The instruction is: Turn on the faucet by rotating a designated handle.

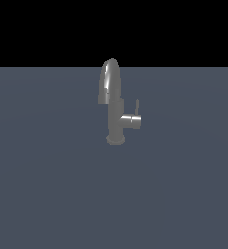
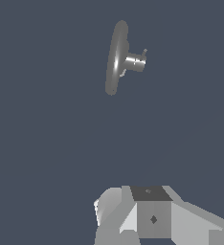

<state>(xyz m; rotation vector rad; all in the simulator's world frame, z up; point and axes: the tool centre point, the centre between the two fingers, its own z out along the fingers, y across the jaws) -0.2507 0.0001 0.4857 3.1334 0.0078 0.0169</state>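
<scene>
Jaw state cannot be told: only a blocky grey-and-white part of the robot gripper [image 2: 147, 215] is caught at the edge of the wrist view, and no fingertips are seen there. Nothing is held or touched by it. In the exterior view the arm is not seen at all. Well apart from the gripper, the grey metallic faucet with a tall arched gooseneck spout [image 1: 114, 104] [image 2: 116, 57] is seen standing upright on a flat slate-blue floor [image 1: 47, 185] [image 2: 47, 143], on its small round base. A stubby horizontal cylinder is seen branching from the column toward the exterior view's right. On that cylinder's far end, the thin short grey lever-pin handle [image 1: 137, 106] [image 2: 144, 51] is seen pointing upward, roughly parallel to the column. From the wrist camera the spout is viewed nearly end-on from above, as a narrow elongated arc, with the stub and pin jutting sideways from it.
</scene>
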